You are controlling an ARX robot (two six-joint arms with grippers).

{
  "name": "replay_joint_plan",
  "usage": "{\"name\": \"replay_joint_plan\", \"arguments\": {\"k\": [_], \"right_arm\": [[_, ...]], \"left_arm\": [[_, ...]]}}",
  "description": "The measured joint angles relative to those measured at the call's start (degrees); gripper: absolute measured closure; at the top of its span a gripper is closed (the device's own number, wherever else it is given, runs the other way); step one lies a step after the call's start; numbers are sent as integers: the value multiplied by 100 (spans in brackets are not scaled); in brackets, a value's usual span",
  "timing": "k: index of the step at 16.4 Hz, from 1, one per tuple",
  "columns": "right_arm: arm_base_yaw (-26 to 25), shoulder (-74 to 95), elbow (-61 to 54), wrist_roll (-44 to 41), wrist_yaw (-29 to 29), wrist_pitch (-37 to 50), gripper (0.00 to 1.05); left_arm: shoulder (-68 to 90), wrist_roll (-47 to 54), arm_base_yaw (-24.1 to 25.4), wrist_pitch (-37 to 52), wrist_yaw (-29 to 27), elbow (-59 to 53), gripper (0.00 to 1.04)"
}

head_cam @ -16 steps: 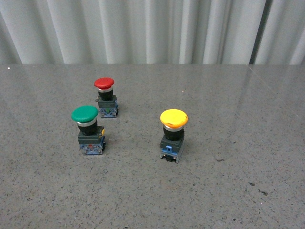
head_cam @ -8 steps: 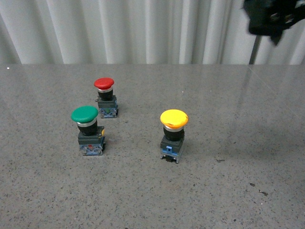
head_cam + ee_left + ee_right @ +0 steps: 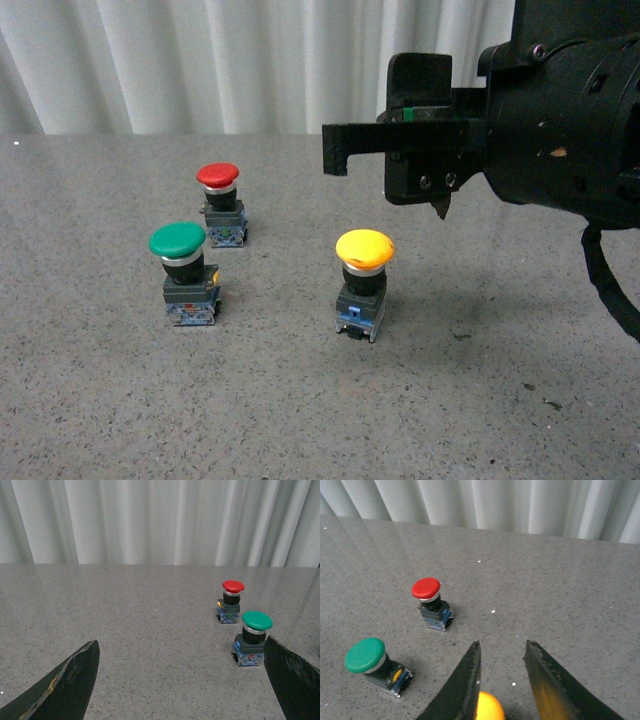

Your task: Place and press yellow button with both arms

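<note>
The yellow button (image 3: 364,247) stands upright on the grey table (image 3: 470,400), with a black body and blue-grey block below its cap. My right gripper (image 3: 390,170) is open and hovers above it, its fingers reaching left past the cap, not touching. In the right wrist view the yellow cap (image 3: 489,707) shows low between the open fingers (image 3: 465,685), gripper (image 3: 502,645). My left gripper (image 3: 180,652) is open and empty over bare table, apart from the yellow button, which is out of its view.
A green-capped button (image 3: 178,240) stands at the left and a smaller red-capped button (image 3: 218,175) behind it; both show in the left wrist view (image 3: 257,620) (image 3: 233,586) and the right wrist view (image 3: 365,655) (image 3: 426,588). White curtains (image 3: 250,60) hang behind the table.
My right arm has come in from the upper right and now fills the right side of the front view, above the yellow button. The buttons have not moved.
</note>
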Motion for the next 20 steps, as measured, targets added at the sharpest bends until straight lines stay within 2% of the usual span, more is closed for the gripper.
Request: {"name": "replay_joint_plan", "arguments": {"k": [3,8,14,20], "right_arm": [[251,190,-9,2,-107,83,103],[387,522,-31,13,-138,212,103],[192,785,-37,17,-175,109,103],[116,857,-9,-11,-448,-116,103]], "left_arm": [[0,0,0,0,0,0,7],[0,0,0,0,0,0,7],[0,0,0,2,0,0,7],[0,0,0,0,0,0,7]]}}
